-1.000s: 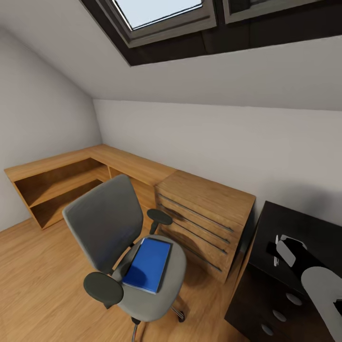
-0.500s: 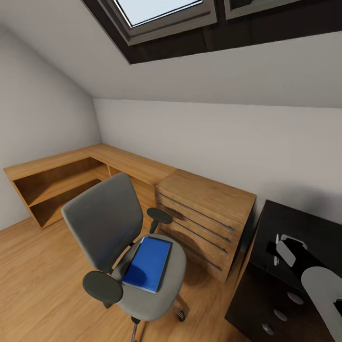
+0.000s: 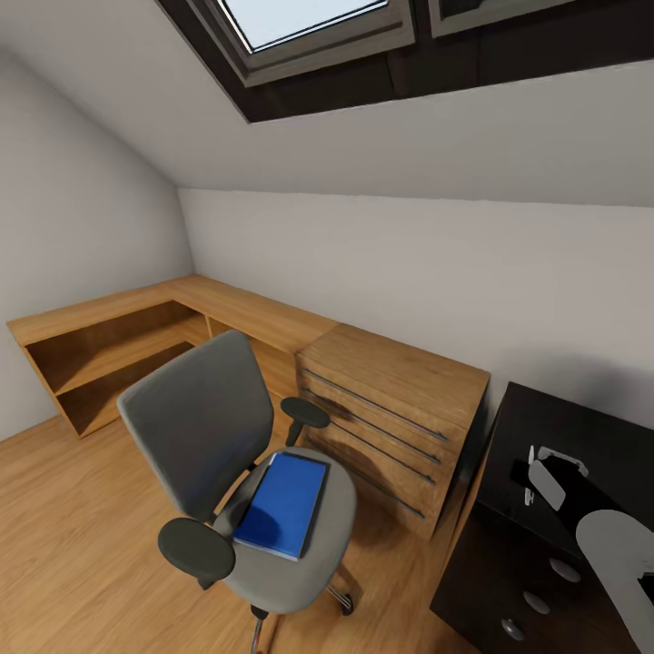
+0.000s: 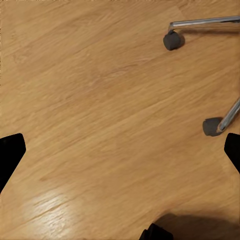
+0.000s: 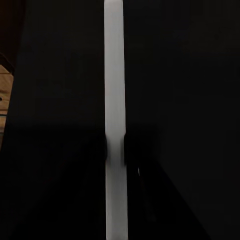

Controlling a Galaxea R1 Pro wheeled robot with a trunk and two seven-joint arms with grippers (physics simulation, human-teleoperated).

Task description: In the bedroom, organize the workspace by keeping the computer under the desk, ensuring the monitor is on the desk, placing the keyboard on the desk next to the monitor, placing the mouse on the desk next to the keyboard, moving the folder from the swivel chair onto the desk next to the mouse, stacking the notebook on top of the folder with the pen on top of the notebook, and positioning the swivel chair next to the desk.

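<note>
Left claw (image 4: pixel 120 150) spread over floor; right claw's state unclear. Folder (image 3: pixel 283 504) thin, stiffish, slick: probably pinch an overhanging edge.

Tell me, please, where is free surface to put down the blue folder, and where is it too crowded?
The black desk top is bare between the wall and the right end effector, which sits over its front part. The wooden drawer chest top beside it is bare too. The swivel chair seat is mostly taken by the folder.

My right arm (image 3: pixel 607 536): rounded pale-grey shell, black joint behind the white-and-black claw (image 3: pixel 534 473); left fingertips (image 4: pixel 10 155) black.
</note>
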